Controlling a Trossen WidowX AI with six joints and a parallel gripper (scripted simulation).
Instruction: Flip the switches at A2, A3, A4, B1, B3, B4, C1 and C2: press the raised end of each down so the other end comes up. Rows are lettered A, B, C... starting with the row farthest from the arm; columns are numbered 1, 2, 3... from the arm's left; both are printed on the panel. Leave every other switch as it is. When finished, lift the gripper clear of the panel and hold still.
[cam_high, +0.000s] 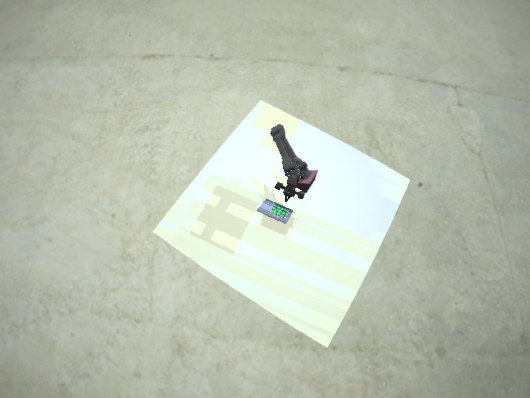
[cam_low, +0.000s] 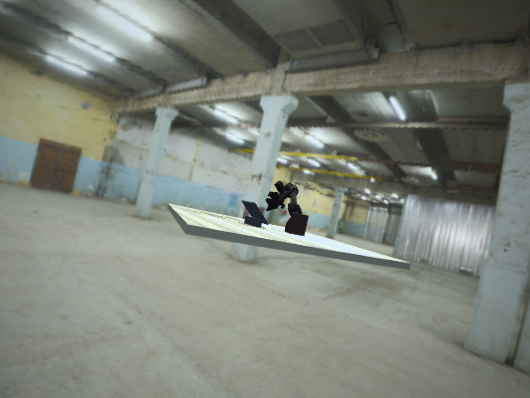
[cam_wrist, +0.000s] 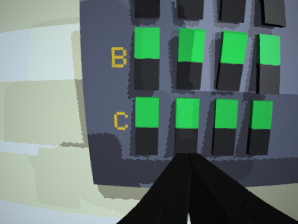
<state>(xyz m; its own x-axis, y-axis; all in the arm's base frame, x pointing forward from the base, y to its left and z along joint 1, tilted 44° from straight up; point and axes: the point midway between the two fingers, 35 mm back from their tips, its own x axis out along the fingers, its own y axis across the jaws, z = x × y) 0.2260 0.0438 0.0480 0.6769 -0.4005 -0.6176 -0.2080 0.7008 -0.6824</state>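
The switch panel (cam_high: 265, 206) (cam_low: 256, 212) (cam_wrist: 104, 95) is dark blue-grey and tilted. In the wrist view, switches B1 (cam_wrist: 147, 57), B2 (cam_wrist: 190, 60), B3 (cam_wrist: 232, 62) and B4 (cam_wrist: 269, 62) are green on the far half and dark on the near half. C1 (cam_wrist: 147, 125), C2 (cam_wrist: 187, 126), C3 (cam_wrist: 226, 126) and C4 (cam_wrist: 260, 126) look alike. Only the dark near parts of row A show, at the top edge. Which ends are raised is hard to tell. My gripper (cam_high: 287, 200) (cam_wrist: 185, 163) is shut and empty, its tips apparently off the panel, in line with C2's near end.
The panel stands on a pale, patterned table top (cam_high: 310, 260) (cam_low: 325, 246). The arm's dark red base (cam_high: 308, 181) (cam_low: 296, 224) is on the near side of the panel. The column numbers are outside the wrist view.
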